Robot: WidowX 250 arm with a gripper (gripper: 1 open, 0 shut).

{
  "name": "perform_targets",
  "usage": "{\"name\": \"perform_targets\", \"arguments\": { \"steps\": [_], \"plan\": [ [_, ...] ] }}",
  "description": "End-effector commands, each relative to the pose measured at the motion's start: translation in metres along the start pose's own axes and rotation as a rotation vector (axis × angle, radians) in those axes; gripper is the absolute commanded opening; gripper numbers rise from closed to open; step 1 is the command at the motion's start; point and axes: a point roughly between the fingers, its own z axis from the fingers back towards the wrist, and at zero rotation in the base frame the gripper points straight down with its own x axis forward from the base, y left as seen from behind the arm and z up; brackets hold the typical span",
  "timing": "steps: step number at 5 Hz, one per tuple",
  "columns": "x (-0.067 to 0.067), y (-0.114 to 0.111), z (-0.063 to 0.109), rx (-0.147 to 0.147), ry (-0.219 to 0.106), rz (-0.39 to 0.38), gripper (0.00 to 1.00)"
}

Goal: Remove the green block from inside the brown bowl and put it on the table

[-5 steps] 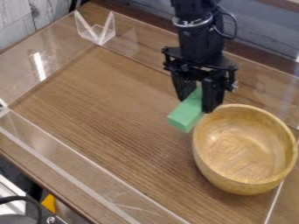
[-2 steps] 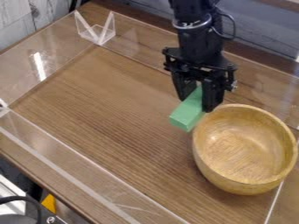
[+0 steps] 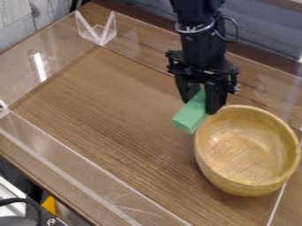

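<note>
My gripper points steeply down and is shut on the upper end of the green block. The block hangs tilted, its lower end close to the table, just left of the brown bowl. Whether the block touches the wood I cannot tell. The bowl sits at the right, its tan inside bare. The black arm rises from the gripper to the top edge of the picture.
Low clear acrylic walls run along the table's left and front edges. A clear folded stand sits at the back left. Bare wood-grain spreads left of the block.
</note>
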Motion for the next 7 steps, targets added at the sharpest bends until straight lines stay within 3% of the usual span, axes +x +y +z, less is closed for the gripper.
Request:
{"name": "perform_targets", "arguments": {
  "steps": [1, 3, 4, 7],
  "plan": [
    [-0.002, 0.016, 0.010, 0.027, -0.020, 0.010, 0.00],
    [-0.038, 0.103, 0.009, 0.107, -0.003, 0.019, 0.00],
    [-0.051, 0.127, 0.003, 0.134, 0.010, 0.014, 0.00],
    [-0.052, 0.113, -0.025, 0.168, 0.032, -0.019, 0.00]
  ]
}}
